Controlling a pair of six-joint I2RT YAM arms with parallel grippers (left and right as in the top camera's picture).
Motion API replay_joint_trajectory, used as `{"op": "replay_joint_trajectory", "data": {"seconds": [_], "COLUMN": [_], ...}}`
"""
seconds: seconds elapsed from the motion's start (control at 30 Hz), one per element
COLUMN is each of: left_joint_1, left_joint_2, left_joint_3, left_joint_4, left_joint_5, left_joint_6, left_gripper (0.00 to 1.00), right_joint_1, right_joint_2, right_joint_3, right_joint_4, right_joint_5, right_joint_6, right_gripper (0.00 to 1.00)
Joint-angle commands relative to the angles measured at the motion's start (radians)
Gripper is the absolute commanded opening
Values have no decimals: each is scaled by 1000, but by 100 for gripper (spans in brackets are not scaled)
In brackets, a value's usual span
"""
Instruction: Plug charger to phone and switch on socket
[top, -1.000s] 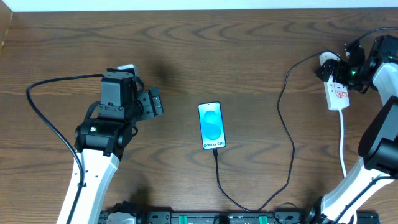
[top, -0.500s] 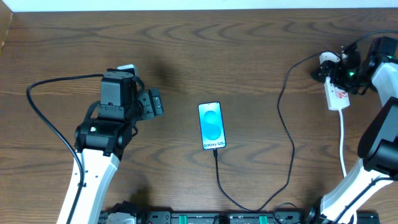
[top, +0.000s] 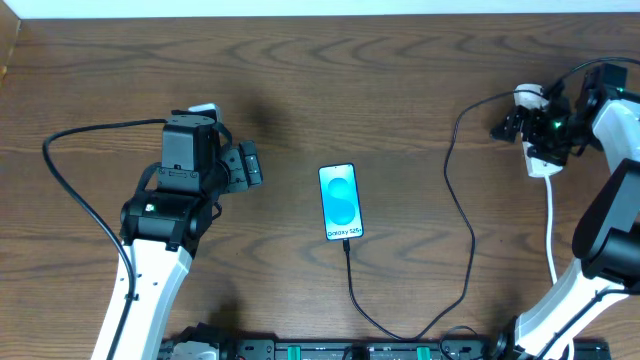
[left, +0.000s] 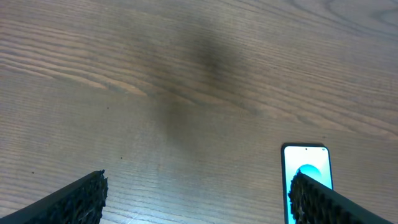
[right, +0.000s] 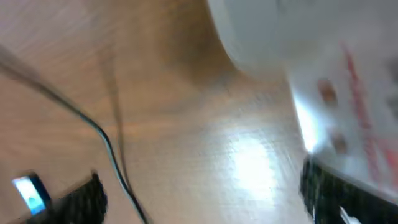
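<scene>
The right wrist view was very blurred, but the right claw (right: 199, 196) showed its pads wide apart, so it was open. It was over the socket (top: 543, 160) and covered the socket's middle in the overhead view. The charger (top: 463, 215) met the lower end of the phone (top: 340, 202), and its other end was hidden under that claw. The left claw (left: 196, 199) hung open over the brown wooden surface (top: 400, 80).

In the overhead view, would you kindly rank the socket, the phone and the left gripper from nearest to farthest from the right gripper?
1. socket, far right, directly beside the right gripper.
2. phone, table centre.
3. left gripper, left of the phone.
</scene>
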Motion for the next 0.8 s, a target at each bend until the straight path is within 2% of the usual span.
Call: {"op": "replay_joint_trajectory", "data": {"seconds": [0.0,0.5,0.77], "left_joint_1": [3,3,3], "left_joint_2": [-1,-1,-1], "left_joint_3": [-6,-6,-6], "left_joint_4": [-3,-3,-3], "left_joint_5": [-12,-12,-12], "left_joint_6": [13,13,13], "left_gripper": [93,93,93], "right_joint_1": [-8,-8,-8], "right_joint_2": [-67,-436,-467], "right_joint_3": [-26,-26,-27], "right_joint_4": [-14,-80,-84], "right_joint_5": [180,275,275], "right_joint_6": [43,89,88], "right_gripper": [99,99,99]}}
